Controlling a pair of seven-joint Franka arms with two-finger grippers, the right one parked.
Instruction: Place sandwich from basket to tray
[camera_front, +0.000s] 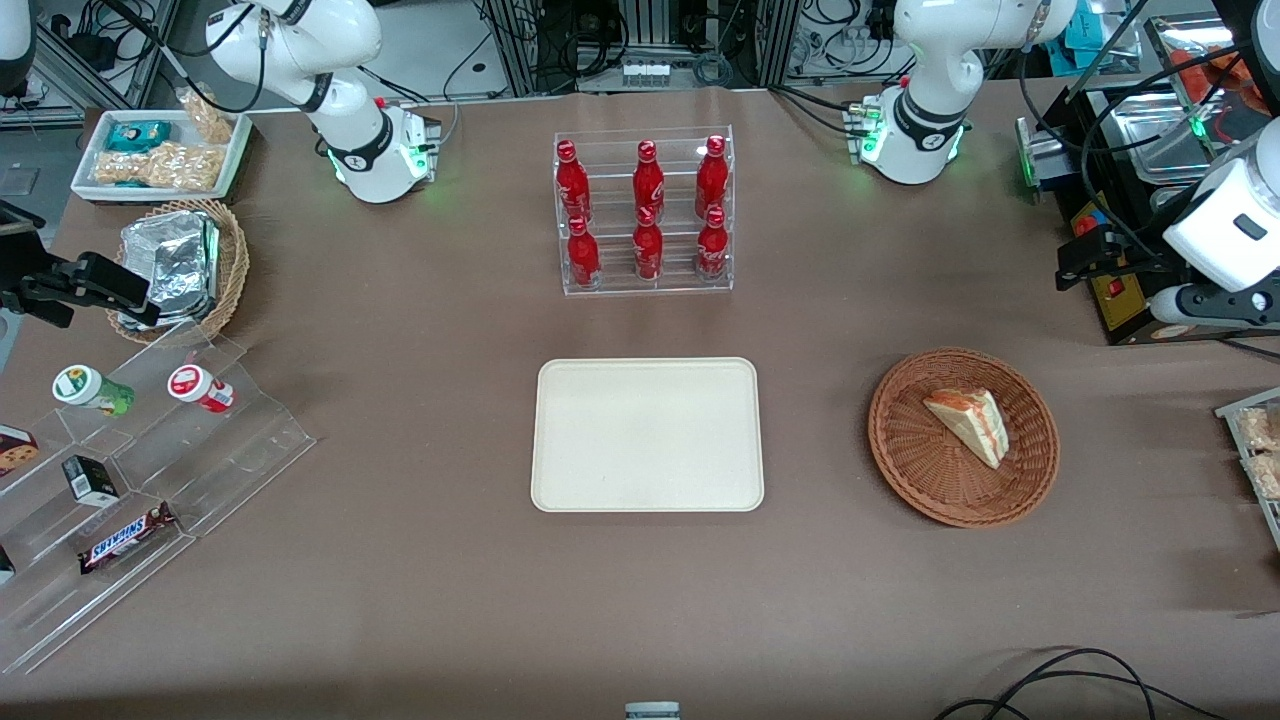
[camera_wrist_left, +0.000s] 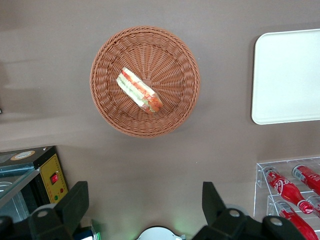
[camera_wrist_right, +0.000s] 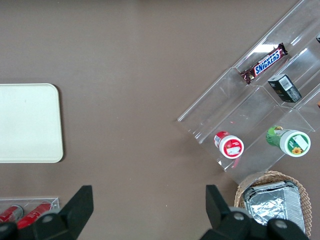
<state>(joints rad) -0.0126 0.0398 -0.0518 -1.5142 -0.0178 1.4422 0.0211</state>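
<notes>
Right now your working gripper (camera_wrist_left: 142, 212) hangs high above the table with its two dark fingers (camera_wrist_left: 75, 205) spread wide apart and nothing between them. In the front view the gripper (camera_front: 1085, 260) sits at the right edge of the frame, raised over the equipment there and well apart from everything it has to touch.

Moving outward, the first thing you meet is the basket (camera_front: 890, 440), a round reddish-brown wicker bowl in the right half of the front view. The sandwich (camera_front: 968, 425) lies in it, a small pale wedge on its side. From the wrist camera you see the cut face of the sandwich (camera_wrist_left: 139, 90), with red, cream and green layers, resting near the middle of the basket (camera_wrist_left: 105, 55).

Farther out, in the centre of the front view, lies the tray (camera_front: 647, 435), flat, cream-coloured and bare. It sits well apart from the basket, with brown table (camera_front: 820, 600) between them. Above the tray in the frame stands a clear rack of red bottles (camera_front: 646, 212).

Expect the sandwich to be light and soft, and likely slippery if it is wrapped. A hard squeeze would crush the bread and push out the filling. Your best hold is probably across the two flat bread faces, near the thick middle of the wedge, closing gently. The low woven rim should not get in your way.
</notes>
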